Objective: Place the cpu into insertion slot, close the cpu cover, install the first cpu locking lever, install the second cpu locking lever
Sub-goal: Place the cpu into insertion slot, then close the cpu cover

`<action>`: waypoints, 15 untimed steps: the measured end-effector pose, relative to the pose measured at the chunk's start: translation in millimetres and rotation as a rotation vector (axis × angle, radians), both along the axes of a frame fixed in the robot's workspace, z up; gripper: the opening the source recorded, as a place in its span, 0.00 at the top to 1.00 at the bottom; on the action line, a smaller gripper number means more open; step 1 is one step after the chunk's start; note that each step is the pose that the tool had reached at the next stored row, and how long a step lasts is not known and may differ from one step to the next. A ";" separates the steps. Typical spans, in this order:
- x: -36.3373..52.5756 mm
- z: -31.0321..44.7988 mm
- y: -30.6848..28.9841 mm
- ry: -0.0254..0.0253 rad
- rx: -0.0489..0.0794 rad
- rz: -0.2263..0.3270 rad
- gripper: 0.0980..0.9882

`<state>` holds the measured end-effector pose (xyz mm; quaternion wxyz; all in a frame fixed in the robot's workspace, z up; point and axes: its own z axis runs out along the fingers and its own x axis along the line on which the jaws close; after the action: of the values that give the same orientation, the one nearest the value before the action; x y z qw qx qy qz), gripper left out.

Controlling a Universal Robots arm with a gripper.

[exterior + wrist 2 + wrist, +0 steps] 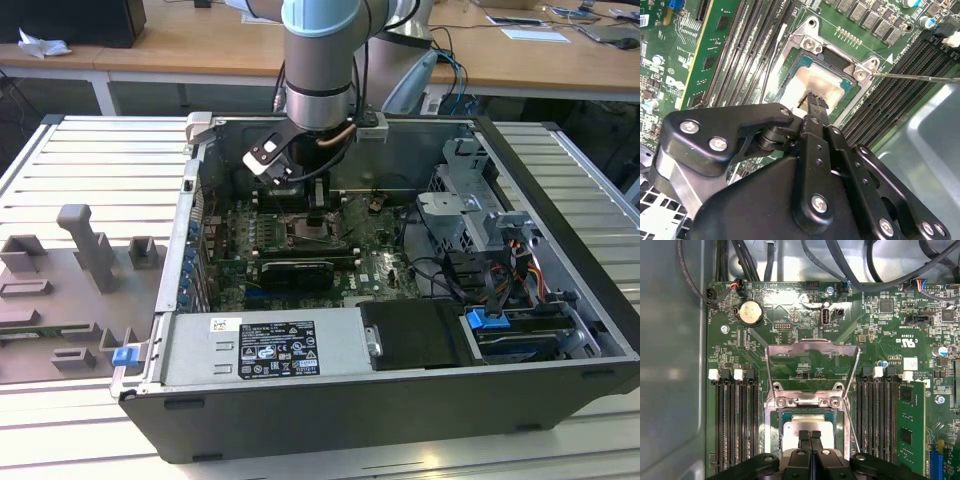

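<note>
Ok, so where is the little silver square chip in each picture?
Exterior view: in the socket in the middle of the green board, under the jaws; too small to tell apart.
First wrist view: the chip lies in the socket, by the jaws' tips, between rows of long black slots.
Second wrist view: the chip lies inside the silver frame, at the jaws' tips.
Shared landmark: the black jaws, tips at the chip.
</note>
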<state>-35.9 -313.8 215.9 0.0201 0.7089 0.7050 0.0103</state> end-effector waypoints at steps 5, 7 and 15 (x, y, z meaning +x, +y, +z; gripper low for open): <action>0.0 2.2 -0.1 0.0001 0.000 -0.004 0.99; 1.5 2.5 0.0 0.0016 0.000 -0.006 0.99; 5.5 6.8 -0.3 0.0023 0.000 -0.009 0.99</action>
<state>-30.4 -314.1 222.7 0.0193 0.7120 0.7018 0.0094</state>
